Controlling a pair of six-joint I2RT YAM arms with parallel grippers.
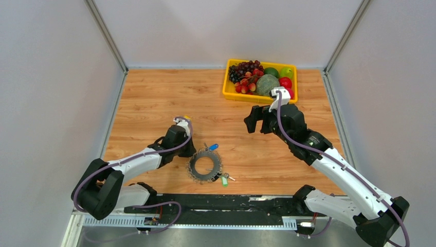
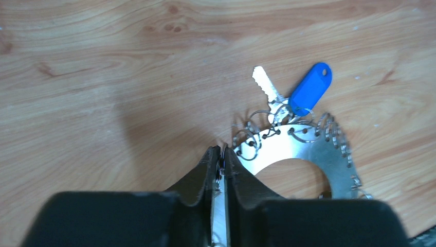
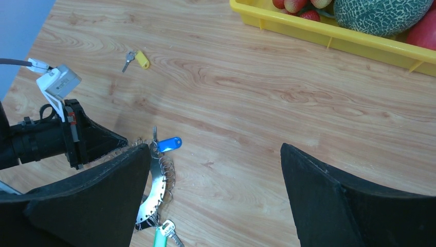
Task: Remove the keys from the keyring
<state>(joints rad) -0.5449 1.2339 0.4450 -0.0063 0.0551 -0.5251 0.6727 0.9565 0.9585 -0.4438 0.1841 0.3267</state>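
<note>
Left gripper (image 2: 220, 163) pinches the stiff keyring (image 1: 205, 165) at ten o'clock; the wide-open right gripper (image 3: 216, 149) best takes the light, blue-headed key (image 2: 310, 88) by its head.

In the left wrist view, the left gripper (image 2: 221, 157) is covering the near part of the keyring (image 2: 308, 149). The thin loop (image 2: 221, 154) pinched between its closed jaws is running out of sight behind them. From above, that arm's wrist is hiding the jaws, and the blue and green keys (image 1: 213, 146) are showing small. In the right wrist view, the right gripper (image 3: 216, 149), jaws standing wide apart, is blocking most of the keyring. The bottom edge is cutting off the green key (image 3: 160, 234), and the top edge is cutting off the yellow tray (image 3: 329, 36).
</note>
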